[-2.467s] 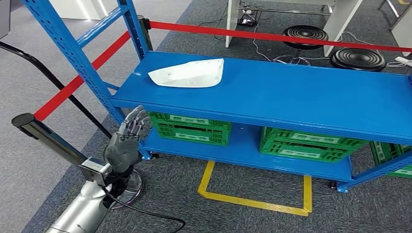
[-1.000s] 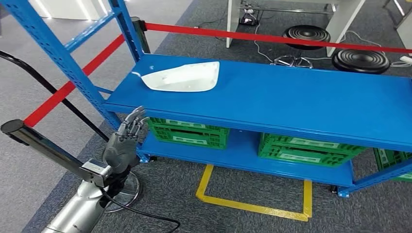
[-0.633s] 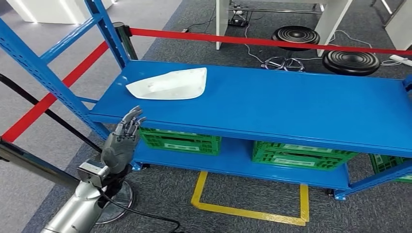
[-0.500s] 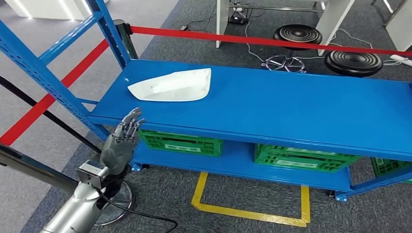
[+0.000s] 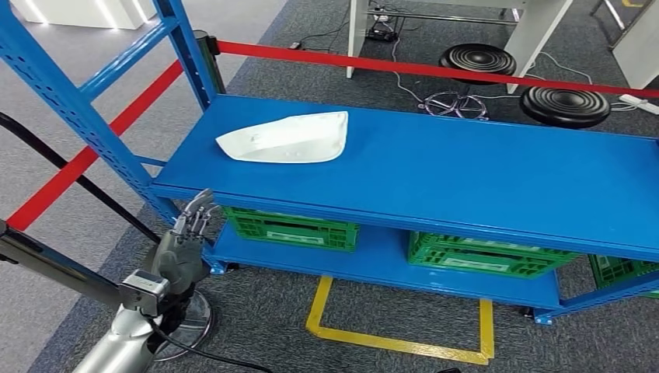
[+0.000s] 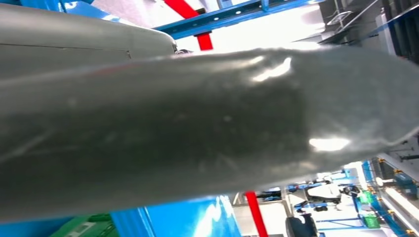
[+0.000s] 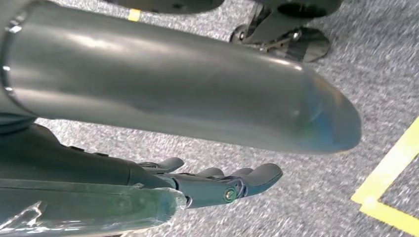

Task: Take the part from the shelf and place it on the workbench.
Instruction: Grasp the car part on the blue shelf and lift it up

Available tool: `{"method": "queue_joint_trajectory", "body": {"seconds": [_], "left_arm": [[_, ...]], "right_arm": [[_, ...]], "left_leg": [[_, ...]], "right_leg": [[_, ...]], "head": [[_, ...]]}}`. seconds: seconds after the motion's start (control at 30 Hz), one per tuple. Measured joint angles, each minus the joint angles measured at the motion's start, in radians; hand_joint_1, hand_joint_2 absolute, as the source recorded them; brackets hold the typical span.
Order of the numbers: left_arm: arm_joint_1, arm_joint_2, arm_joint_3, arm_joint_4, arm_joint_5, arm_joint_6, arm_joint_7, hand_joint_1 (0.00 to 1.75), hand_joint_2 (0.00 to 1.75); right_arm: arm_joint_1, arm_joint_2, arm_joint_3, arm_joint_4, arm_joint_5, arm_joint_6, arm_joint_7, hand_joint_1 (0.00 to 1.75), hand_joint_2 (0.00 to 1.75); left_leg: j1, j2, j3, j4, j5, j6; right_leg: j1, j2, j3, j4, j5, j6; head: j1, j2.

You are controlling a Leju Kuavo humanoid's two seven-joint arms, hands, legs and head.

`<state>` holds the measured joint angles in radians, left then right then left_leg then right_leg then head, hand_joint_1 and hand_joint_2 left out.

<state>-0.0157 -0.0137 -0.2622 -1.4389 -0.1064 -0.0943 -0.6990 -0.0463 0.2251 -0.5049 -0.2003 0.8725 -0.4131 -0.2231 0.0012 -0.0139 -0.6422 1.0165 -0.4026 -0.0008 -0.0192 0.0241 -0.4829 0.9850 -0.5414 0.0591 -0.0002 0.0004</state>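
A flat white moulded part (image 5: 286, 138) lies on the left end of the blue shelf's top deck (image 5: 482, 175). My left hand (image 5: 181, 245) is raised with its fingers straight and slightly apart, holding nothing. It sits below and just to the right of the deck's front left corner, well short of the part. My right hand (image 7: 217, 185) hangs over grey carpet in the right wrist view, fingers stretched out and empty. The thick grey thumb (image 6: 197, 128) blocks most of the left wrist view.
Green crates (image 5: 291, 227) (image 5: 489, 252) sit on the lower deck. A blue upright (image 5: 85, 116) and a red barrier tape (image 5: 404, 68) frame the shelf. A black post base (image 5: 186, 318) stands beside my left arm. Yellow floor tape (image 5: 388, 338) marks the carpet in front.
The whole view has shifted as the camera moved, bringing the shelf slightly nearer. My left hand has dropped a little lower against the shelf's front corner. The part has not moved on the deck.
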Motion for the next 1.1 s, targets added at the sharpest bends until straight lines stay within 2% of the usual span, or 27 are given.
{"method": "queue_joint_trajectory", "body": {"seconds": [0.07, 0.2, 0.33, 0.53, 0.67, 0.73, 0.77, 0.83, 0.87, 0.9, 0.93, 0.97, 1.0, 1.03, 1.07, 1.1], "left_arm": [[0.000, 0.000, 0.002, -0.003, 0.000, -0.006, 0.000, 0.00, 0.00], [0.000, 0.000, 0.003, -0.005, -0.001, -0.017, 0.000, 0.00, 0.00], [0.000, 0.000, 0.008, -0.006, -0.001, -0.025, 0.000, 0.00, 0.00], [0.000, -0.002, 0.016, -0.006, 0.000, -0.037, 0.000, 0.00, 0.00], [0.000, -0.003, 0.023, -0.006, -0.001, -0.039, 0.000, 0.00, 0.00], [-0.001, -0.004, 0.025, -0.007, -0.001, -0.039, 0.000, 0.00, 0.00], [-0.001, -0.006, 0.026, -0.007, -0.001, -0.040, 0.000, 0.00, 0.00], [-0.001, -0.008, 0.027, -0.007, 0.000, -0.044, 0.000, 0.00, 0.00], [0.000, -0.010, 0.027, -0.007, 0.000, -0.046, 0.000, 0.00, 0.00], [0.001, -0.010, 0.027, -0.007, 0.000, -0.049, 0.000, 0.00, 0.00], [0.001, -0.011, 0.027, -0.007, 0.000, -0.050, 0.000, 0.00, 0.00], [0.001, -0.011, 0.027, -0.007, 0.000, -0.051, 0.000, 0.00, 0.00], [0.001, -0.012, 0.028, -0.007, 0.000, -0.052, 0.000, 0.00, 0.00], [0.000, -0.012, 0.028, -0.007, 0.000, -0.052, 0.000, 0.00, 0.00], [-0.001, -0.013, 0.028, -0.007, 0.000, -0.052, 0.000, 0.00, 0.00], [-0.001, -0.013, 0.028, -0.007, 0.000, -0.053, 0.000, 0.00, 0.00]], "right_arm": [[-0.001, 0.000, -0.003, 0.000, -0.006, 0.039, -0.014, 0.00, 0.00], [-0.002, 0.000, -0.006, 0.000, -0.009, 0.122, -0.079, 0.00, 1.75], [-0.002, 0.000, -0.008, 0.000, -0.007, 0.166, -0.107, 0.00, 1.75], [-0.002, -0.001, -0.008, 0.000, 0.005, 0.189, -0.103, 0.00, 1.75], [-0.003, -0.001, -0.009, 0.000, 0.002, 0.205, -0.101, 0.00, 1.75], [-0.005, -0.002, -0.010, 0.000, 0.003, 0.203, -0.092, 0.00, 1.75], [-0.005, -0.002, -0.010, 0.000, 0.005, 0.203, -0.083, 0.00, 1.75], [-0.005, -0.004, -0.010, 0.000, 0.012, 0.202, -0.059, 0.00, 0.87], [-0.004, -0.005, -0.010, 0.000, 0.017, 0.200, -0.042, 0.00, 0.44], [-0.002, -0.005, -0.010, 0.000, 0.023, 0.196, -0.024, 0.00, 0.00], [-0.002, -0.006, -0.010, 0.000, 0.030, 0.190, -0.005, 0.00, 0.00], [-0.002, -0.006, -0.010, 0.000, 0.035, 0.184, 0.010, 0.00, 0.00], [-0.002, -0.006, -0.010, 0.000, 0.039, 0.180, 0.020, 0.00, 0.00], [-0.003, -0.007, -0.010, 0.001, 0.041, 0.178, 0.027, 0.00, 0.00], [-0.004, -0.007, -0.010, 0.001, 0.043, 0.177, 0.030, 0.00, 0.00], [-0.004, -0.007, -0.010, 0.001, 0.043, 0.178, 0.034, 0.00, 0.00]], "left_leg": [[0.000, 0.000, 0.004, 0.000, 0.000, 0.001], [0.000, 0.000, 0.009, 0.000, 0.000, 0.000], [0.000, 0.000, 0.009, 0.000, 0.000, 0.000], [-0.002, 0.000, 0.009, 0.002, -0.002, 0.002], [-0.003, 0.000, 0.017, -0.008, -0.007, 0.020], [0.003, 0.002, 0.031, -0.028, -0.002, 0.027], [0.005, 0.003, 0.038, -0.035, -0.002, 0.029], [0.005, 0.005, 0.043, -0.036, -0.006, 0.031], [0.005, 0.005, 0.046, -0.035, -0.009, 0.030], [0.006, 0.004, 0.050, -0.035, -0.012, 0.028], [0.007, 0.003, 0.056, -0.034, -0.017, 0.024], [0.010, 0.002, 0.064, -0.031, -0.023, 0.018], [0.012, 0.001, 0.070, -0.027, -0.030, 0.011], [0.012, 0.000, 0.074, -0.021, -0.037, 0.003], [0.011, 0.000, 0.075, -0.016, -0.041, -0.003], [0.009, -0.001, 0.074, -0.014, -0.042, -0.009]], "right_leg": [[0.000, 0.000, 0.004, 0.000, 0.000, 0.001], [0.000, 0.000, 0.009, 0.000, 0.000, 0.001], [0.000, 0.000, 0.009, 0.000, 0.000, 0.001], [-0.001, 0.000, 0.010, -0.002, 0.001, 0.002], [-0.005, 0.000, 0.018, -0.014, 0.001, 0.014], [-0.003, -0.006, 0.005, 0.023, -0.019, 0.016], [-0.002, -0.009, -0.021, 0.074, -0.043, 0.017], [-0.001, -0.012, -0.107, 0.218, -0.100, 0.019], [-0.001, -0.013, -0.145, 0.270, -0.109, 0.020], [-0.002, -0.013, -0.167, 0.288, -0.095, 0.021], [-0.003, -0.014, -0.166, 0.260, -0.058, 0.022], [-0.005, -0.016, -0.148, 0.199, -0.007, 0.025], [-0.006, -0.016, -0.124, 0.135, 0.033, 0.027], [-0.007, -0.014, -0.101, 0.080, 0.063, 0.026], [-0.007, -0.012, -0.089, 0.051, 0.076, 0.022], [-0.006, -0.010, -0.086, 0.047, 0.074, 0.015]], "head": [[0.000, 0.000], [0.000, 0.000], [0.000, 0.000], [0.000, 0.000], [-0.001, 0.000], [0.001, 0.000], [0.002, 0.000], [0.003, 0.000], [0.003, 0.000], [0.003, 0.000], [0.003, 0.000], [0.003, 0.000], [0.004, 0.000], [0.004, 0.000], [0.004, 0.000], [0.002, 0.000]]}}
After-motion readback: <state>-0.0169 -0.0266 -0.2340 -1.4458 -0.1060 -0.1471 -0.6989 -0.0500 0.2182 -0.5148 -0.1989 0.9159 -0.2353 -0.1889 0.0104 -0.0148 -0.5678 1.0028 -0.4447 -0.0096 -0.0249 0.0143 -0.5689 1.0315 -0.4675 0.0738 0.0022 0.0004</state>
